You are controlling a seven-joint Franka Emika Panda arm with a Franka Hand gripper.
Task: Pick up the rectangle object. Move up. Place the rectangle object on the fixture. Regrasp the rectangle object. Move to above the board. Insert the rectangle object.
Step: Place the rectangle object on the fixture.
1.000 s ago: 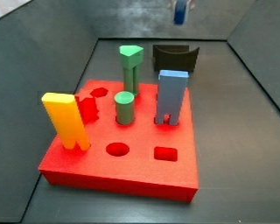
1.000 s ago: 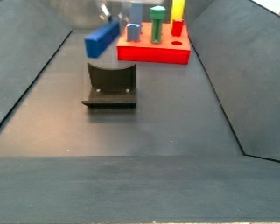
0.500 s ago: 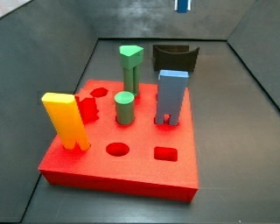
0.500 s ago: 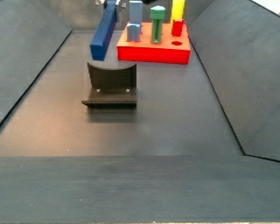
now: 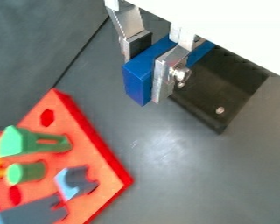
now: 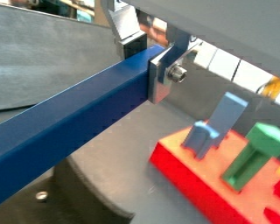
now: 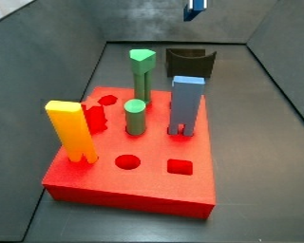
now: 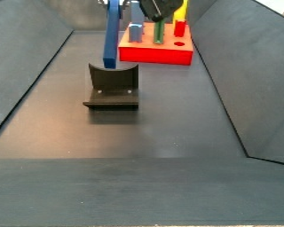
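Dark grey floor with sloping walls holds the red board (image 7: 133, 161), where a yellow block (image 7: 69, 131), 2 green pegs (image 7: 142, 78) and a light-blue block (image 7: 186, 104) stand. Behind it sits the black fixture (image 8: 113, 87). The end effector (image 5: 150, 54) clamps the rectangle object (image 8: 111, 37), hanging tilted just above the fixture. No writing is legible.

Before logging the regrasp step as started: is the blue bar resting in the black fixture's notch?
No. In a side view the blue bar hangs above the fixture, clamped by the gripper.
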